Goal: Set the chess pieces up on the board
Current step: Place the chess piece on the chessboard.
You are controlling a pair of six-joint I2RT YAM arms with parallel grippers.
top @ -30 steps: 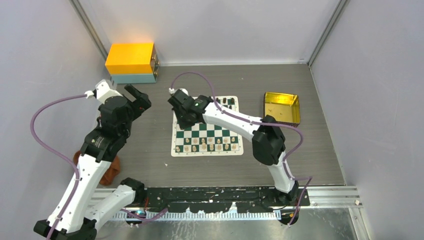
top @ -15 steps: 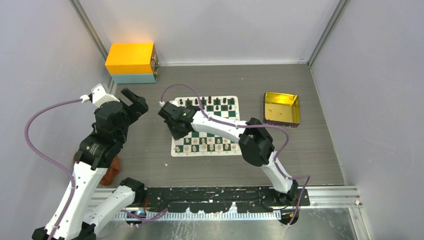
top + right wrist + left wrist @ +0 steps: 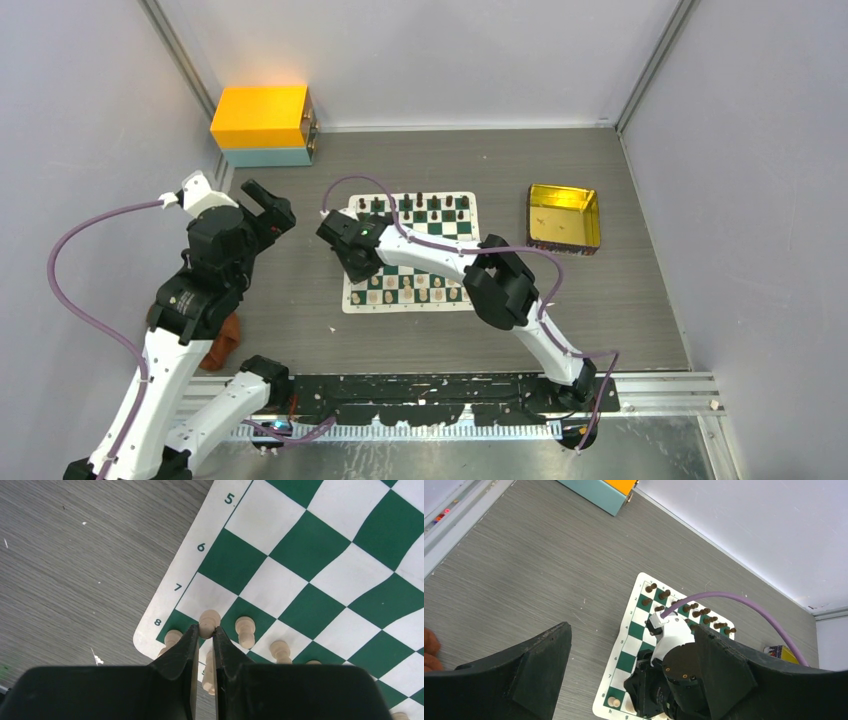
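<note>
Pale chess piece [image 3: 209,621] stands upright, pinched between the narrowed jaws of the right gripper [image 3: 204,630], at the corner of the board [image 3: 300,555] by the printed 8, with other pale pieces [image 3: 245,630] just beside it. Dark pieces [image 3: 420,208] line the far rows. The left gripper [image 3: 631,632] hangs wide apart and empty above the table [image 3: 549,570], left of the board.

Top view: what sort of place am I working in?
Probably a lab robot cell, not a home: bare partition walls with metal corner posts, both arms bolted to a mounting rail, and a chess board on a grey tabletop.
</note>
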